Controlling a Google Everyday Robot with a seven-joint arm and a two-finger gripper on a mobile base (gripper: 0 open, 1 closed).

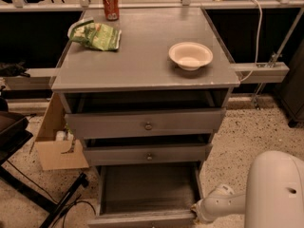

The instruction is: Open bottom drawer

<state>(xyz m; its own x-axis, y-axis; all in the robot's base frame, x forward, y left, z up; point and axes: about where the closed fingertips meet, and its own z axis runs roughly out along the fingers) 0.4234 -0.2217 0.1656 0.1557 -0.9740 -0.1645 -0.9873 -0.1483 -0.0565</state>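
The bottom drawer (147,186) stands pulled well out at the foot of the grey cabinet (142,65), its shallow tray showing. The pincer (195,213) sits low at the drawer's front right corner; whether it grips anything, I cannot tell.

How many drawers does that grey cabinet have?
3. The top drawer sits under the tabletop, the middle drawer below it, and the bottom drawer is pulled far out, with the gripper at its front right corner. None seem hidden.
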